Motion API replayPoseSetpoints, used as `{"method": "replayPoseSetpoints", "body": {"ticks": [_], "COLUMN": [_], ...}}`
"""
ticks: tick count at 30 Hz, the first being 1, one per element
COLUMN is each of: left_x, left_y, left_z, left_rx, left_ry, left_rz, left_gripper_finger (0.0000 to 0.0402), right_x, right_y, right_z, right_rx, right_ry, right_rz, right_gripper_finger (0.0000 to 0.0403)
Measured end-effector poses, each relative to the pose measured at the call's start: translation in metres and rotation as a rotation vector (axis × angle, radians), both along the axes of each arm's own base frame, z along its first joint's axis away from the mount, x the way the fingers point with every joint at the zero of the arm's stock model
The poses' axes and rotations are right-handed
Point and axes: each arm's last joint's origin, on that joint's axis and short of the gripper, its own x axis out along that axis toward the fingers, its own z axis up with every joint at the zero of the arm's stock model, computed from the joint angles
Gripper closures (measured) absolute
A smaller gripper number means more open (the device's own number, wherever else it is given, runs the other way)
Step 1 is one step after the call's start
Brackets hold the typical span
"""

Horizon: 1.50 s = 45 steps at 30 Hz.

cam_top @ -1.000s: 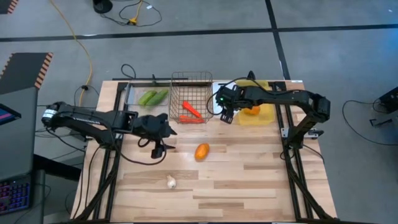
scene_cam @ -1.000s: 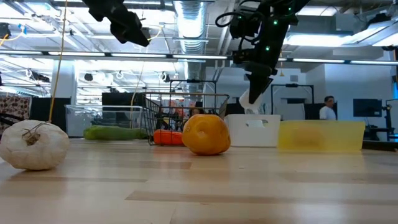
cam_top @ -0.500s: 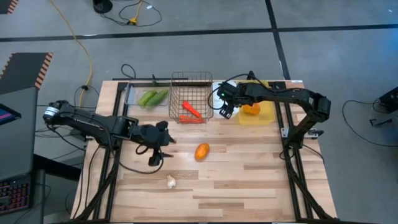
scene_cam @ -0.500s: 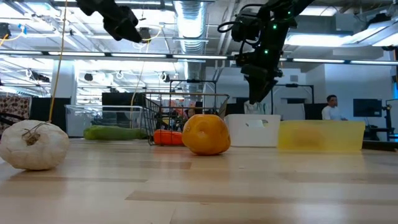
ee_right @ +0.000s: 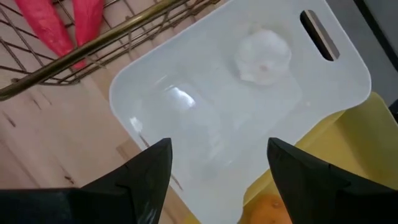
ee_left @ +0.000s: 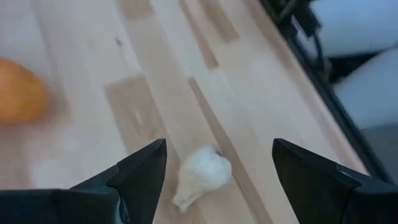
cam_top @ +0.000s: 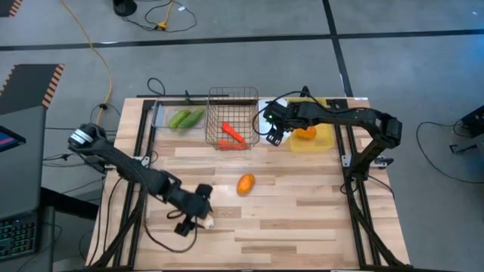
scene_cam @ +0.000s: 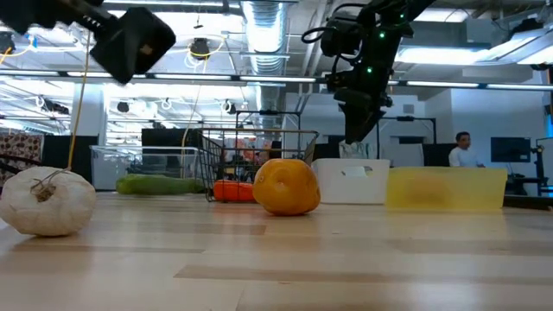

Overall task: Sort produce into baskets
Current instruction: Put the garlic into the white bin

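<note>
A white garlic bulb lies on the table near its front left; it also shows in the left wrist view. My left gripper is open above it, its fingers on either side without touching. An orange lies on the table's middle. My right gripper is open and empty above the white bin, where a second garlic bulb lies. Two cucumbers lie in the clear tray, two carrots in the wire basket, and an orange in the yellow bin.
The four containers stand in a row along the table's far edge. Both arms' bases and frame rails run along the table's left and right sides. Bare wood lies across the near right half. A person stands far off in the room behind.
My left gripper has gone toward the table's near edge and come down over the garlic bulb on the table. My right gripper has let go of the garlic bulb it held over the white bin; the bulb now lies in the bin.
</note>
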Motion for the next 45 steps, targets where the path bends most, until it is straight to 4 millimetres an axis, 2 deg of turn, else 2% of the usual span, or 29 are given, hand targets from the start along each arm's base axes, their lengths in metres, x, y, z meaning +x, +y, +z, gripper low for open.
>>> {"method": "replayPoseSetpoints", "body": {"ticks": [4, 10, 19, 22, 28, 32, 38, 45], "left_x": [0.008, 0.015, 0.02, 0.022, 0.022, 0.024, 0.034, 0.063], "left_y": [-0.012, -0.018, -0.02, -0.02, -0.02, -0.016, -0.001, 0.017], "left_z": [-0.023, -0.055, -0.084, -0.084, -0.084, -0.082, -0.065, -0.032], "left_rx": [0.022, 0.084, 0.154, 0.152, 0.163, 0.16, 0.213, 0.454], "left_ry": [0.049, 0.151, 0.219, 0.204, 0.196, 0.193, 0.109, -0.099], "left_rz": [-0.018, -0.015, -0.008, -0.004, 0.005, 0.019, 0.086, 0.266], "left_gripper_finger": [0.0123, 0.0123, 0.0126, 0.0147, 0.022, 0.0253, 0.0253, 0.0242], "right_x": [0.002, 0.007, 0.017, 0.019, 0.022, 0.023, 0.025, 0.035], "right_y": [0.005, 0.02, 0.057, 0.071, 0.103, 0.124, 0.152, 0.175], "right_z": [0.0, 0.0, 0.0, 0.0, 0.0, 0.001, 0.002, 0.009], "right_rx": [0.003, 0.007, 0.007, 0.015, 0.022, 0.058, 0.176, 0.407], "right_ry": [-0.001, -0.002, -0.004, -0.015, -0.024, -0.062, -0.209, -0.396], "right_rz": [0.017, 0.069, 0.186, 0.204, 0.281, 0.255, 0.068, -0.038], "right_gripper_finger": [0.0112, 0.0112, 0.0112, 0.0112, 0.0112, 0.0112, 0.0112, 0.0112]}}
